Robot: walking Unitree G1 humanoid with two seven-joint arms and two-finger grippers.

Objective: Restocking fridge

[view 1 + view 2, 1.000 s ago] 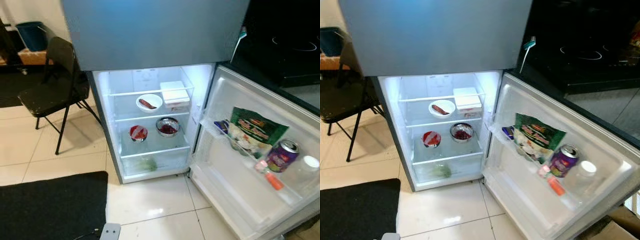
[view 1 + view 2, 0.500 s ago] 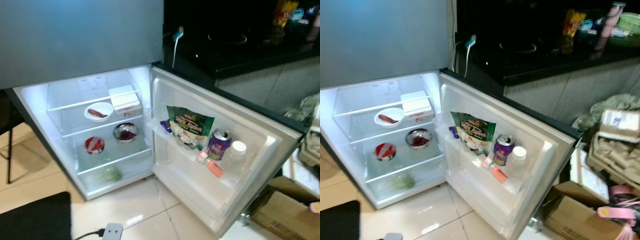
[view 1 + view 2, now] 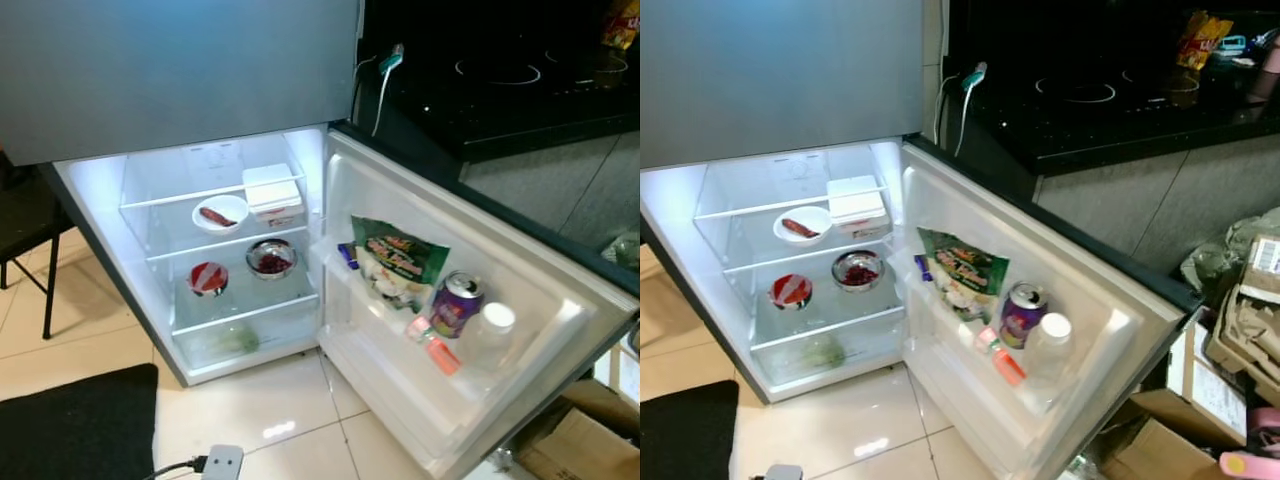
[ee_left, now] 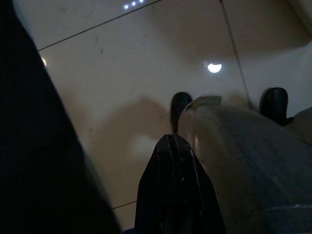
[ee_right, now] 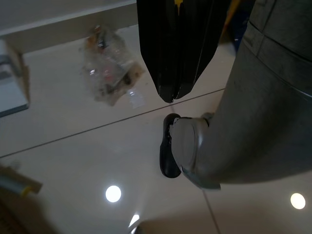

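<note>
The fridge [image 3: 200, 70] stands in front of me with its lower door [image 3: 560, 290] swung wide to my right and the inside lit. On its shelves sit a white bowl [image 3: 220, 213], a white box [image 3: 272, 192], a metal bowl [image 3: 271, 258] and a red-lidded cup [image 3: 208, 278]; greens [image 3: 225, 340] lie in the bottom drawer. The door rack holds a green bag [image 3: 400, 260], a purple can [image 3: 455, 303] and a white-capped bottle [image 3: 490, 330]. My left gripper [image 4: 173, 141] and right gripper [image 5: 170, 95] hang shut over the tiled floor, beside my legs.
A black mat [image 3: 70, 420] and a power strip [image 3: 222, 462] lie on the floor before the fridge. A black chair [image 3: 25, 230] stands at left. A dark stovetop counter [image 3: 1120, 100] runs right, with cardboard boxes [image 3: 1240, 330] below. A crumpled plastic bag [image 5: 107, 68] lies on the tiles.
The camera swung right, then a little back left, so the whole picture shifted. Nothing in the fridge or on its door has moved.
</note>
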